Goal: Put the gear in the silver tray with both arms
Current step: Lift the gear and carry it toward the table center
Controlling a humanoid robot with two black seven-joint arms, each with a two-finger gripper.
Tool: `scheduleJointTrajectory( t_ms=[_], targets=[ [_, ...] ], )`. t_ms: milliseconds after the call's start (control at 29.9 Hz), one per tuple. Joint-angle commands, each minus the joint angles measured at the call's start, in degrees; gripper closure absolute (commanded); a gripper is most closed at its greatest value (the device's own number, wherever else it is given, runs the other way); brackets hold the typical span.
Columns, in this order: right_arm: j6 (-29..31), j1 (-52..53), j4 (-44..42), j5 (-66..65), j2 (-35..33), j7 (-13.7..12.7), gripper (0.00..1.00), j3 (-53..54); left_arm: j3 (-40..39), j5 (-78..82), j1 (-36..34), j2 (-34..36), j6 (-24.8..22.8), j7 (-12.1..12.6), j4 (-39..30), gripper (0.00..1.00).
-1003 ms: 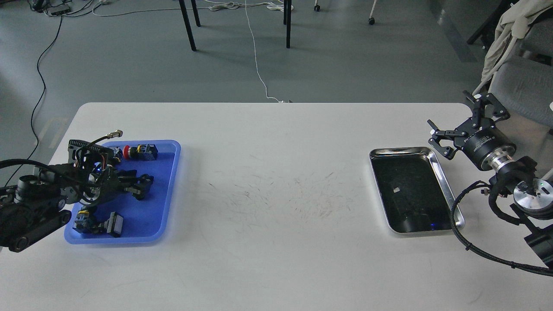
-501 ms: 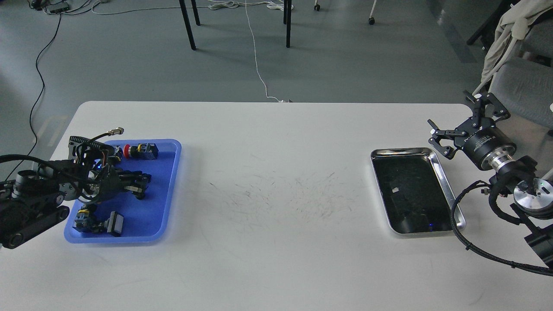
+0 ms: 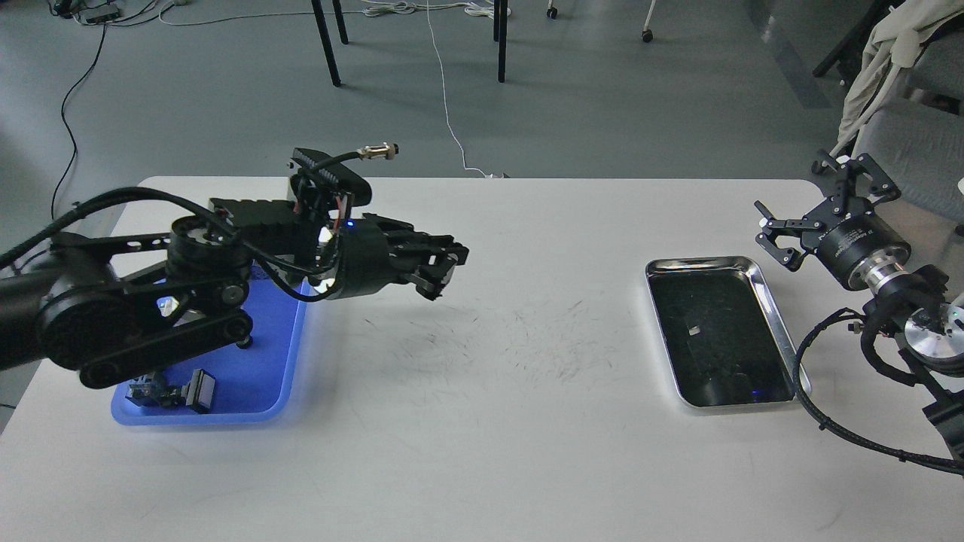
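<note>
My left gripper (image 3: 443,269) hangs above the table's middle left, to the right of the blue tray (image 3: 275,376). Its fingers are drawn together on a small dark part, the gear, which barely shows between them. The silver tray (image 3: 704,263) lies at the right of the table; its dark floor holds only a small pale speck. My right gripper (image 3: 819,205) is open and empty, held above the table just past the silver tray's far right corner.
My left arm (image 3: 151,301) covers most of the blue tray; a black and grey part (image 3: 197,390) shows at its near edge. The right arm's black cable (image 3: 798,376) loops beside the silver tray's near right corner. Chair legs and cords are on the floor beyond the table.
My left gripper has risen out of the blue tray and swung right over the table's middle left, fingers still together. My right gripper has shifted slightly right and up.
</note>
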Motion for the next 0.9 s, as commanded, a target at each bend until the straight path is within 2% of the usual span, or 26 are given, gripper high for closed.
scheduleJointTrajectory(
  t_ms=[0,134,267,468,602,869],
  targets=[
    [-0.03,0.02,-0.18,-0.01,-0.02,-0.03,0.01,-0.15,0.35,0.48,1.06,-13.12,1.20,1.70,5.56,0.90],
    [-0.12,0.02,-0.10,-0.01,-0.11,-0.03,0.01,-0.06,0.61,1.62,4.31,-24.55,2.88,1.27,15.22,0.90],
    [-0.12,-0.16,-0.10,0.08,-1.08,-0.03,0.01,0.03,0.61,2.77,6.60,-30.12,4.28,0.65,22.26,0.90],
    [-0.03,-0.24,-0.19,-0.01,-1.17,-0.03,0.01,-0.06,0.61,2.77,11.08,-30.12,7.80,-0.41,27.63,0.90],
    [-0.03,-0.33,-0.19,-0.01,-1.17,-0.03,0.01,-0.06,0.62,3.55,12.23,-30.12,8.15,-0.41,30.27,0.89],
    [0.05,-0.60,-0.45,-0.01,-1.17,-0.03,0.01,-0.15,0.61,4.52,15.13,-30.12,8.15,0.21,28.08,0.89]
  ],
)
